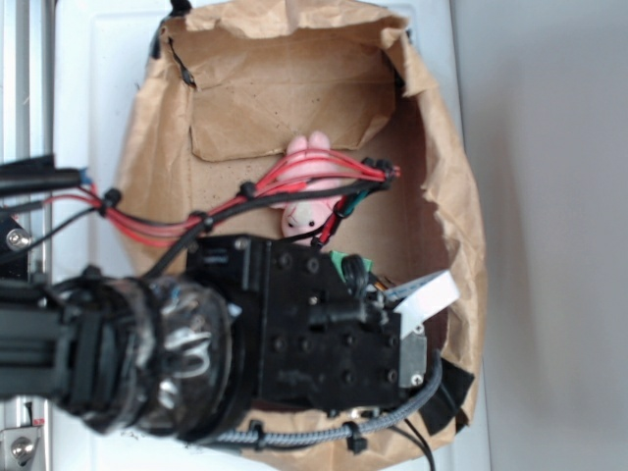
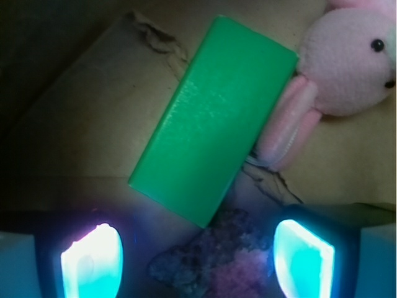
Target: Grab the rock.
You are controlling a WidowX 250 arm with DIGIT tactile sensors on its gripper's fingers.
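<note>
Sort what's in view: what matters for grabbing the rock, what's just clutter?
In play:
- rock, lumpy and dark, lying between the two fingers in the wrist view
- end effector, fingers apart on either side of the rock

Clutter:
- green block, just beyond the rock
- pink plush bunny, beside the block
- brown paper lining under everything

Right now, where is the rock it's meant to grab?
In the wrist view the rock lies at the bottom centre, between the two glowing fingers, just below the green block's lower corner. The arm hides it in the exterior view.
</note>
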